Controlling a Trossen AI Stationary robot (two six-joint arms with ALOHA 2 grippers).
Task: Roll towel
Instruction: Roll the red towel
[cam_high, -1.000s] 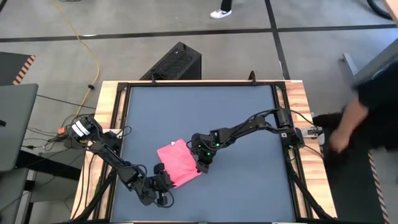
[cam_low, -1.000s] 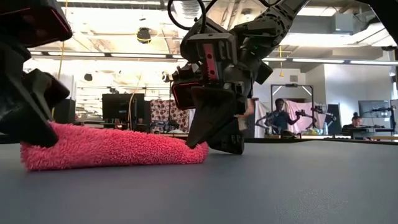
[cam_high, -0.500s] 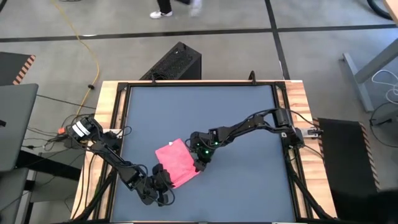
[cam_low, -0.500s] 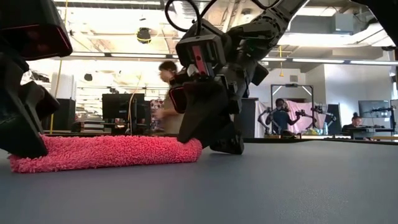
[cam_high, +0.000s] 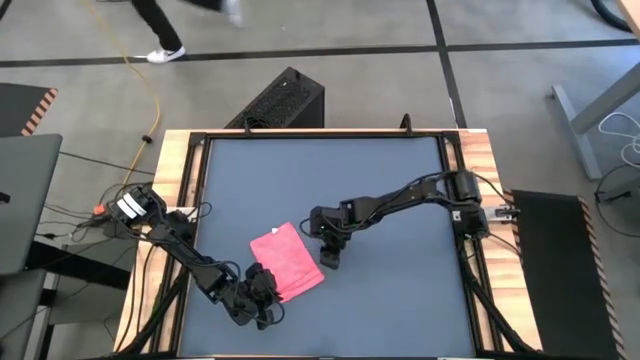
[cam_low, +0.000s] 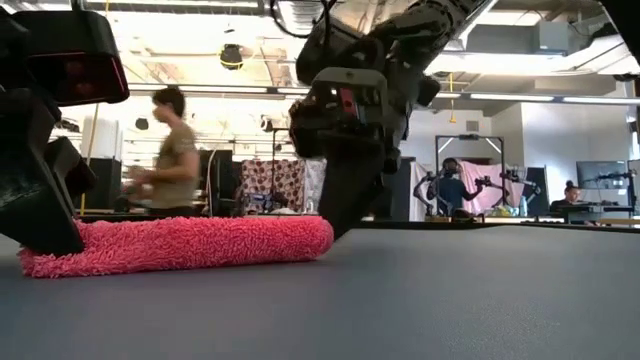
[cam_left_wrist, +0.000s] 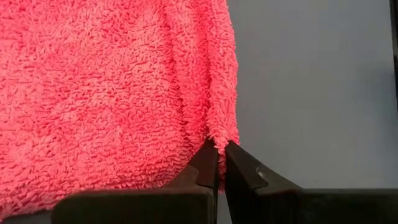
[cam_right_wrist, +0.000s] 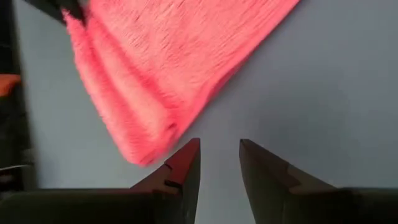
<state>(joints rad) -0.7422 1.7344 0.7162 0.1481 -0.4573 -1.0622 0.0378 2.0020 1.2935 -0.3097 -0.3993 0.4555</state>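
We see a folded pink-red towel (cam_high: 288, 262) lying on the dark table (cam_high: 400, 180). Left gripper (cam_left_wrist: 217, 152) pinches its corner; right gripper (cam_right_wrist: 219, 149) hovers released just beside it. No writing is legible.

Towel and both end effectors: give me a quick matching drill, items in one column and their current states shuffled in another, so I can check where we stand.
Items:
1. towel
2. left end effector
3. right end effector
4. table

States:
A. open, holding nothing, just off the towel's edge
B. dark blue-grey, bare across its far half
C. pink-red, lying folded on the table
D. shut on a towel edge

Pairs: 1-C, 2-D, 3-A, 4-B
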